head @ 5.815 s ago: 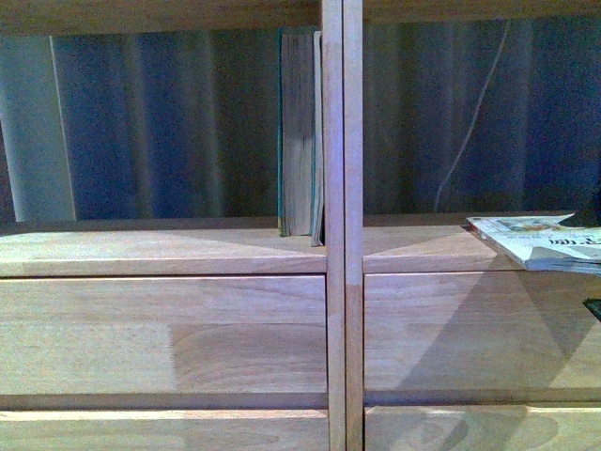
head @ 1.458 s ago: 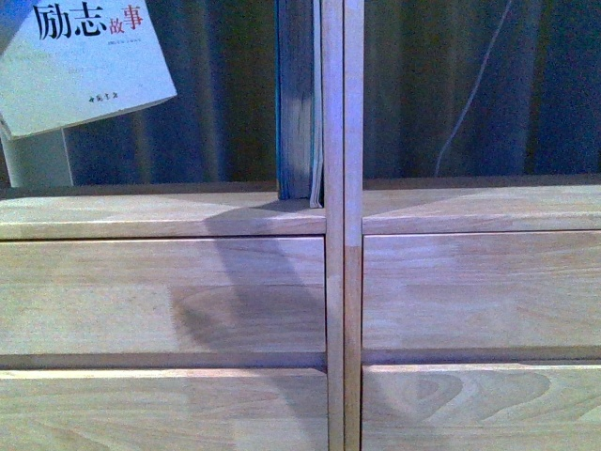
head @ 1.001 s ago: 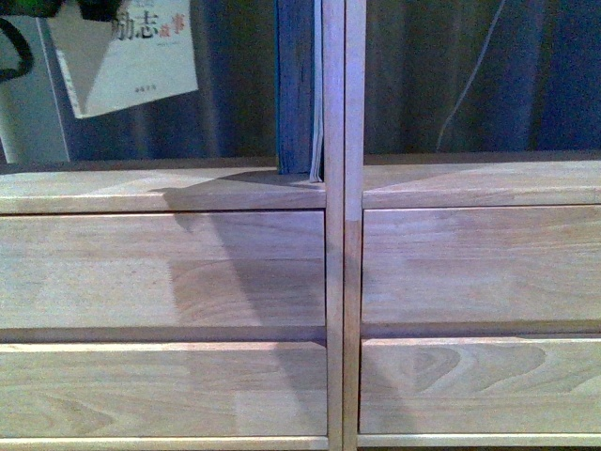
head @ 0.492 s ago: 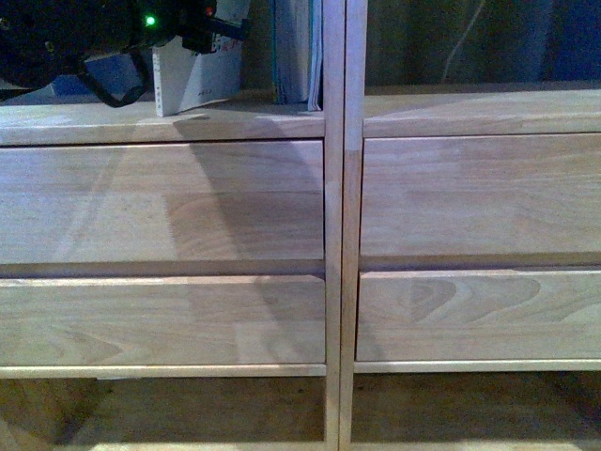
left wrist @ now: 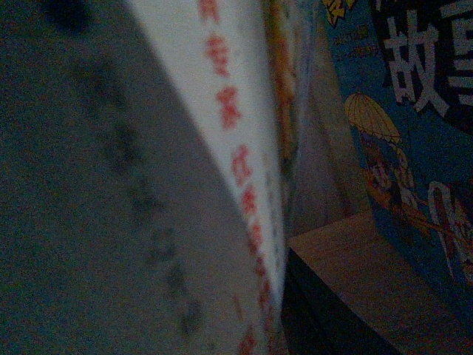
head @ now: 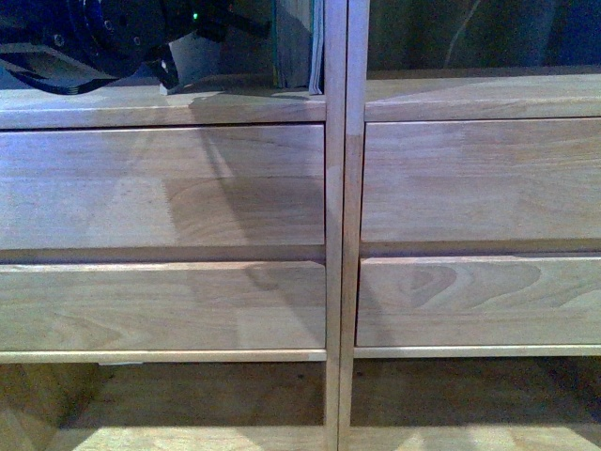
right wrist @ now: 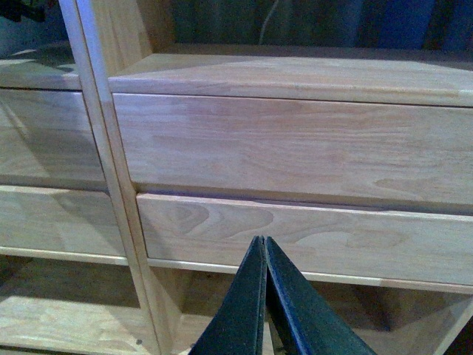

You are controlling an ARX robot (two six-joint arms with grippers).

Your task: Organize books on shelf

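Observation:
The light-wood shelf (head: 94, 105) fills the front view. The teal book (head: 299, 42) stands upright in the left compartment against the central double upright (head: 336, 225). Just left of it the white-covered paperback (head: 202, 61) stands on the board, and my left gripper (head: 188, 42) is shut on it. In the left wrist view the paperback's white cover and red-lettered spine (left wrist: 236, 163) fill the left side. The teal book's blue illustrated cover (left wrist: 414, 148) is a gap away across the board (left wrist: 369, 266). My right gripper (right wrist: 263, 248) is shut on nothing, in front of the lower right drawer front (right wrist: 310, 237).
Two drawer fronts sit on each side of the upright (head: 160, 188). Below them is an open compartment with a bottom board (head: 188, 437). The right compartment's board (head: 470, 94) is bare. A dark curtain and a white cable (head: 460, 28) hang behind the shelf.
The paperback, earlier lying on the right board, came down from the upper left in my left gripper onto the left board beside the teal book. The shelf has shifted upward in view.

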